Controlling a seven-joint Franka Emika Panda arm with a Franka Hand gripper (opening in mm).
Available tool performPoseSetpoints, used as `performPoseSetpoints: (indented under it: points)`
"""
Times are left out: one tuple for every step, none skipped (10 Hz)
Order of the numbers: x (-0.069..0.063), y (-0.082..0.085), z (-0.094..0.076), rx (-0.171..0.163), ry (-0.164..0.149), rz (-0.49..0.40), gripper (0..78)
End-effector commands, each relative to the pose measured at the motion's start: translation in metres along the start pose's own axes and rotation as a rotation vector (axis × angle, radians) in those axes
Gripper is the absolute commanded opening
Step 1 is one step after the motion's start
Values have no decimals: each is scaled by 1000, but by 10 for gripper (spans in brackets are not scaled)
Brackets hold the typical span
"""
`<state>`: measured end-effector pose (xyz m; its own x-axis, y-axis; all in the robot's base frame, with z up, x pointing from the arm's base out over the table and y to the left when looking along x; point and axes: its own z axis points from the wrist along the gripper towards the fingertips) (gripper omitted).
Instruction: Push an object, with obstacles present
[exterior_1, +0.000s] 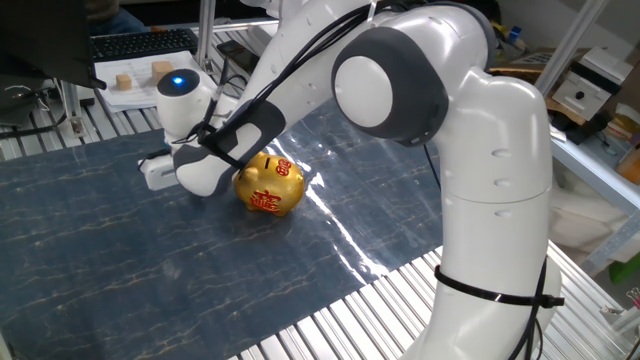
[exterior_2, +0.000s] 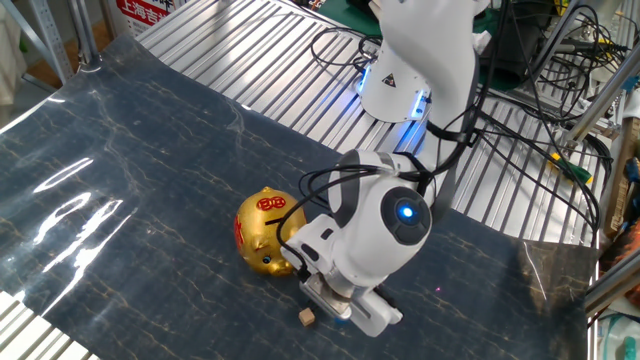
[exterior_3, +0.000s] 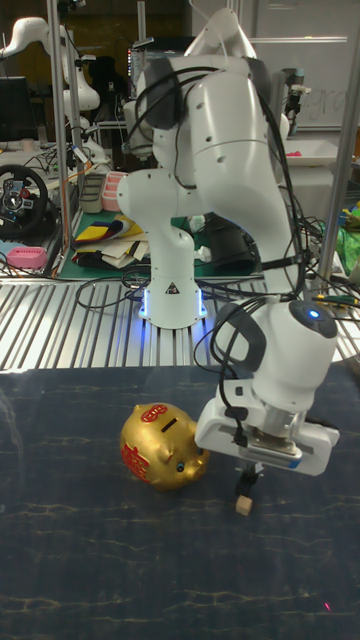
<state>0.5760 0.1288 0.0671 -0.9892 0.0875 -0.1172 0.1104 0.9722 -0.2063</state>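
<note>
Tiny tan wooden cube (exterior_3: 242, 506) on the dark marbled mat (exterior_2: 120, 200), just beside the pig's (exterior_3: 160, 446) snout side, touching the gripper (exterior_3: 246, 487) tip. Fingers look pressed together; hard to tell for sure. Rounded, shiny gold pig close by; bare mat beyond the cube.

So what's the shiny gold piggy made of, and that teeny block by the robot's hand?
The gold piggy bank looks like glazed ceramic or glossy painted plastic: its smooth skin throws bright highlights, with red characters on top. Which one, the pictures can't say. The tiny cube looks like bare wood: pale tan, matte, no shine. It sits on the dark mat just below the gripper.
</note>
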Motion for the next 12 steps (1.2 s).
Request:
performPoseSetpoints:
  points:
    - [-5,-4,-2,-9,9,-20,0]
    - [-5,-3,-3,-26,30,-16,0]
    - [-6,1,-6,-46,59,-11,0]
    - [-6,7,-9,-65,90,1,0]
    - [-6,13,-12,-71,105,16,0]
    - [-5,14,-12,-71,107,18,0]
    - [-2,22,-13,-79,115,35,0]
    - [-2,25,-12,-89,113,37,0]
    - [-2,27,-11,-113,100,36,0]
    - [-3,29,-9,-122,78,33,0]
    - [-3,29,-8,-119,70,29,0]
    - [-4,29,-8,-101,53,11,0]
